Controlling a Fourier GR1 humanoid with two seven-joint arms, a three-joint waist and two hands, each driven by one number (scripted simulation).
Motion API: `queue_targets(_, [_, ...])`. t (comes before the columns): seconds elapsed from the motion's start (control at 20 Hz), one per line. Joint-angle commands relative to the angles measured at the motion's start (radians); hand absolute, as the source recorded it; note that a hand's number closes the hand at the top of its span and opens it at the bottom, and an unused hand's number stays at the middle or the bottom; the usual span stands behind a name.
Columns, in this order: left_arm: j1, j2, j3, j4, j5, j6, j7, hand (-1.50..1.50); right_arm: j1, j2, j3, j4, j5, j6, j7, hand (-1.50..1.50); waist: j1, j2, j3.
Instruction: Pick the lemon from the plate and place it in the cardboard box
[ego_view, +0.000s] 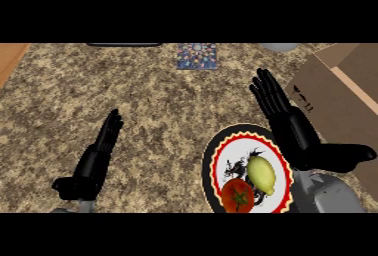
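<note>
Nothing of the job is done yet, as I judge it: the oval yellow lemon (261, 173) lies on the round white plate with its red, yellow and black rim (214, 150), touching the red tomato (238, 195) below it. My right hand (295, 131) is spread flat, fingers straight and pointing away from me, just beside the plate's right edge and holding nothing (thumb out toward the box). My left hand (94, 155) rests open at the lower left. What remains is grasping, lifting and carrying right to the brown cardboard box (336, 82). The lemon's long axis runs nearly straight away from me, far tip tilted slightly left.
</note>
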Motion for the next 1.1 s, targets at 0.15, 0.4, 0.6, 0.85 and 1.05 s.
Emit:
queue_targets(0.15, [0.044,0.128,0.181,-0.068,0.122,-0.036,0.138,0.00,0.162,-0.154,-0.094,-0.185,-0.035,0.203,-0.272,-1.50,-0.022,-0.007,0.005])
queue_targets(0.4, [0.038,0.128,0.240,-0.016,0.193,-0.037,0.194,0.00,0.235,-0.072,-0.320,-0.256,0.000,0.038,-0.590,-1.50,-0.089,-0.012,0.013])
queue_targets(0.6, [0.023,0.159,0.270,-0.026,0.238,-0.090,0.219,0.00,0.386,-0.086,-0.330,-0.235,0.033,0.203,-0.952,-1.50,-0.059,-0.004,0.009])
queue_targets(0.85, [0.057,0.178,0.283,-0.057,0.263,-0.117,0.253,0.00,0.641,-0.161,-0.350,-0.274,0.258,0.234,-1.164,-1.50,-0.050,-0.005,0.003])
queue_targets(1.05, [0.060,0.201,0.307,-0.093,0.282,-0.115,0.286,0.00,0.707,-0.224,-0.432,-0.322,0.504,0.068,-1.031,-1.50,-0.050,-0.008,0.001])
